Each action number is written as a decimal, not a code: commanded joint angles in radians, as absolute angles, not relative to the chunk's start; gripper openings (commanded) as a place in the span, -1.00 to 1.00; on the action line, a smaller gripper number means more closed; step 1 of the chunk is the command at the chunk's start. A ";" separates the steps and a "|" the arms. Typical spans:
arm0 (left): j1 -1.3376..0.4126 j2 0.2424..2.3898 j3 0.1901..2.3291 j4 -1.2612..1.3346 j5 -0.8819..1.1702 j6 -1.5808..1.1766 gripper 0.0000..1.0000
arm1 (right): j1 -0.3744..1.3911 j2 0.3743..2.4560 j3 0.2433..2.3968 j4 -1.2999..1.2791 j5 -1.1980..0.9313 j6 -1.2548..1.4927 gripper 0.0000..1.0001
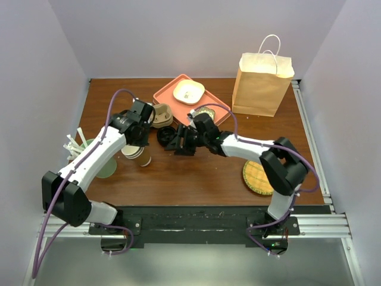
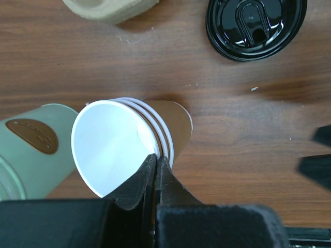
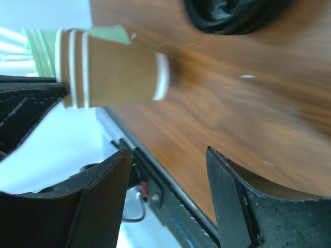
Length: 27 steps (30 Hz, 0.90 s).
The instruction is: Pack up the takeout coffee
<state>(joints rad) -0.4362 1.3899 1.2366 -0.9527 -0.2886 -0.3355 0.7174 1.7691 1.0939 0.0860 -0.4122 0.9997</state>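
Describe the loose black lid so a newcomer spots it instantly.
Start at the orange tray at back centre. Just in front of its left corner, past the pulp holder, the lid lies flat. It is the only glossy black disc; the cups beside it are brown paper.

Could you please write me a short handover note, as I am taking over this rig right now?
Left pincer: shut on the rim of a stack of lidless brown cups, which is tipped toward its side.
Right pincer: open, holding nothing, beside the loose black lid on the table.
Paper bag: upright at the far right; its inside is not visible.
Done: nothing that shows; no lidded takeout coffee appears in any view.
Left: probably free one cup, lid it, then set it in the bag.
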 commanded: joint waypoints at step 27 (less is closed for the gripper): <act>-0.439 1.281 1.183 -0.876 -0.224 -0.328 -1.00 | 0.810 2.091 1.536 0.132 -0.543 1.115 0.04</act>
